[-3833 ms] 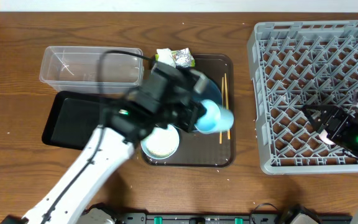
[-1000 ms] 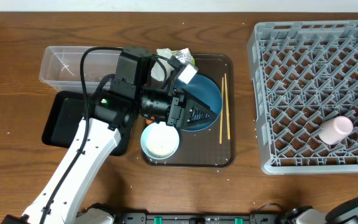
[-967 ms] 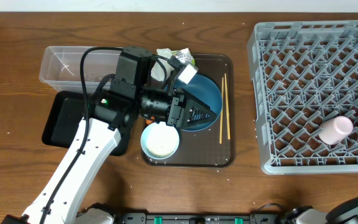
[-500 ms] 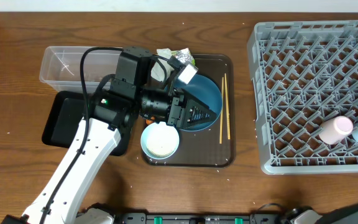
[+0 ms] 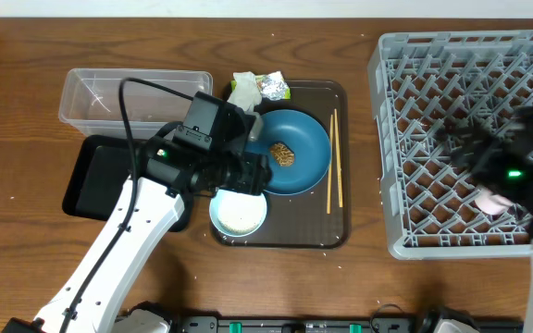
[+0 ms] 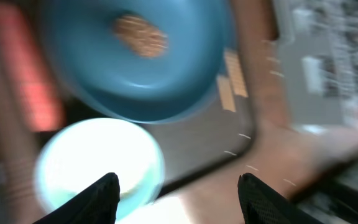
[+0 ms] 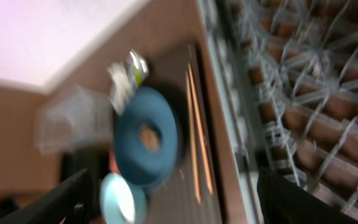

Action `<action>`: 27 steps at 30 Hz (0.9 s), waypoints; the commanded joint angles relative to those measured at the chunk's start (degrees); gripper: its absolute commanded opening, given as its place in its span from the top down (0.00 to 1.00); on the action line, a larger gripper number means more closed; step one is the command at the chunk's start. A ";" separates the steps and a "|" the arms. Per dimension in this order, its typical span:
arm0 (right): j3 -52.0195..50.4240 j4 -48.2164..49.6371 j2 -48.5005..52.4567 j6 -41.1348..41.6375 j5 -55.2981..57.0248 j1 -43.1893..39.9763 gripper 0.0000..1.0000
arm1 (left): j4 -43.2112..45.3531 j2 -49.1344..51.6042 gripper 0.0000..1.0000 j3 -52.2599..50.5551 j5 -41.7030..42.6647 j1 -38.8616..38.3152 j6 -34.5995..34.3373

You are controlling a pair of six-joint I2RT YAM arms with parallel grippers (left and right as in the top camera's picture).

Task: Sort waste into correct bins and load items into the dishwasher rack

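Observation:
The blue plate point(image 5: 299, 159) lies on the brown serving tray with a brown food lump point(image 5: 283, 154) on it. The white bowl point(image 5: 239, 214) sits just in front, holding rice. My left gripper point(image 5: 251, 173) hovers over the bowl's far rim; in the left wrist view it point(image 6: 182, 186) is open and empty above the bowl point(image 6: 95, 165) and plate point(image 6: 148, 68). Chopsticks point(image 5: 334, 157) lie to the right of the plate. Tissue point(image 5: 244, 90) and wrapper point(image 5: 272, 88) rest at the tray's back. My right gripper point(image 5: 475, 148), blurred, is above the rack point(image 5: 433, 102), open and empty point(image 7: 174, 186). The pink cup point(image 5: 487, 200) shows partly beneath it.
The clear tub point(image 5: 100, 97) and the black tray point(image 5: 100, 176) sit left of the brown serving tray point(image 5: 336, 231). The left arm's white link runs from the front edge up over the black tray. The grey rack fills the right side.
My left gripper pulled back off the plate toward the bowl, uncovering the food lump. The right arm swung left and up over the rack, away from the cups, with its jaws wider.

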 commanded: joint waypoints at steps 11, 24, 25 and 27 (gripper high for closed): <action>0.70 -6.47 -0.20 -4.22 18.73 17.73 0.15 | 3.19 7.72 0.38 -0.20 -15.87 -0.02 -5.55; 0.68 -8.79 -0.20 -5.05 18.73 17.70 0.13 | -3.30 10.29 0.40 -1.95 -12.85 -1.11 -8.04; 0.68 -8.79 -0.20 -5.03 18.71 17.70 0.14 | -3.54 10.29 0.41 -2.54 -11.80 -1.73 -8.04; 0.66 -8.70 -0.20 -5.03 18.73 17.68 0.13 | -3.67 10.29 0.41 -4.35 -11.13 -4.44 -8.04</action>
